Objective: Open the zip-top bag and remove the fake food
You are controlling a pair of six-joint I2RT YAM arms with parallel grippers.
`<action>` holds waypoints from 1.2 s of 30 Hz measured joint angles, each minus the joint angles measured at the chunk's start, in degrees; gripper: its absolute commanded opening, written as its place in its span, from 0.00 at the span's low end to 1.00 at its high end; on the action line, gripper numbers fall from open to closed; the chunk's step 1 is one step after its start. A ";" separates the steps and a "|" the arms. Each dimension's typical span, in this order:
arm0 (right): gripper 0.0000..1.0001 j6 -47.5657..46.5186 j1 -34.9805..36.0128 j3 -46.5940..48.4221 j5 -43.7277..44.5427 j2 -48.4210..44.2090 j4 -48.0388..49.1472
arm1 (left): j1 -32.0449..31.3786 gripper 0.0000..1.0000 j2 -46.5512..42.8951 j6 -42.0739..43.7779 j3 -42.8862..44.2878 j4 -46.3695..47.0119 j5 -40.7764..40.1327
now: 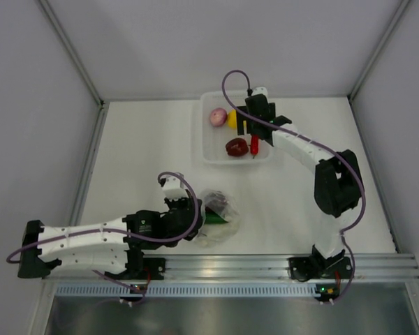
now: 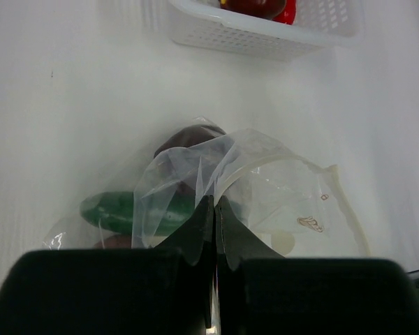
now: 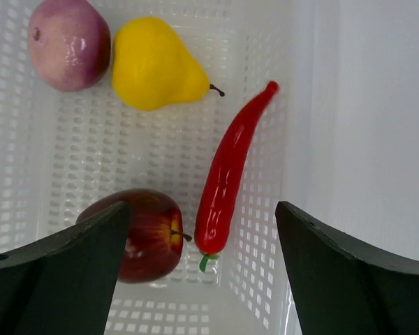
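The see-through zip-top bag lies on the table near the front. My left gripper is shut on a fold of the bag. A green cucumber and a dark purple piece are still inside it. My right gripper is open and empty above the white mesh basket. In the basket lie a pinkish onion, a yellow pear, a dark red apple and a red chili, which lies below my open fingers.
The basket stands at the back of the table, beyond the bag. Grey walls enclose the table on three sides. A metal rail runs along the near edge by the arm bases.
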 measured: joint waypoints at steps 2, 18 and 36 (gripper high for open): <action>0.83 -0.37 0.00 -0.98 -1.25 -2.89 -0.04 | 0.00 0.00 0.31 0.20 0.92 -0.02 0.00; 0.51 2.27 7.78 -26.12 -17.75 -39.26 0.42 | 0.00 0.00 2.36 -0.48 9.18 0.00 -3.48; 0.18 9.92 30.58 -37.51 -18.73 -53.83 4.46 | 0.00 0.00 14.40 -1.20 20.68 -0.13 -5.55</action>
